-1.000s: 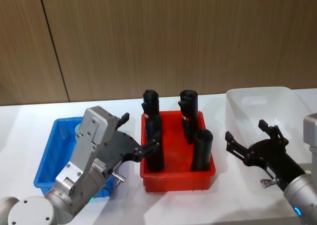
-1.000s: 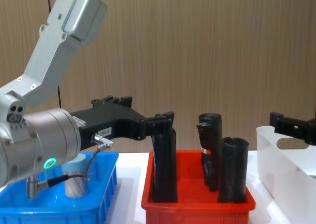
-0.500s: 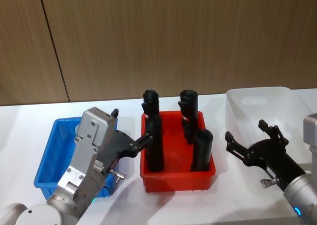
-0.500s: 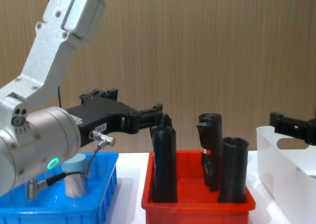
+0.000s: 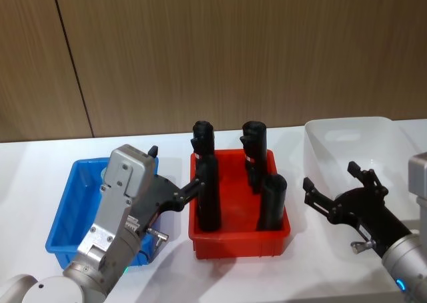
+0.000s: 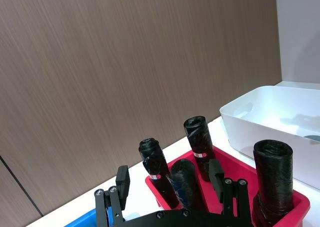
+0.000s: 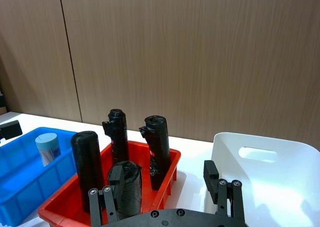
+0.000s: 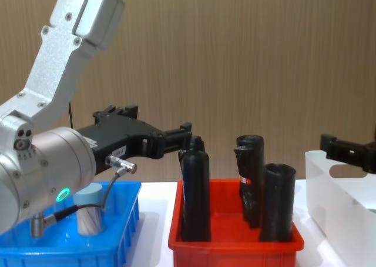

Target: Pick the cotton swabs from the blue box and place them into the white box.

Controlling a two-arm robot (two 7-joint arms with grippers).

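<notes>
Since a second ago, the left gripper (image 5: 175,177) has been drawn back toward the blue box (image 5: 61,231) at lower left, its fingers spread and empty. One jar of cotton swabs (image 8: 89,209) stands there (mostly hidden behind the arm in the head view). A descent over that jar seems required next. The right gripper (image 5: 337,186), likewise spread, hangs by the white box (image 5: 347,125).
</notes>
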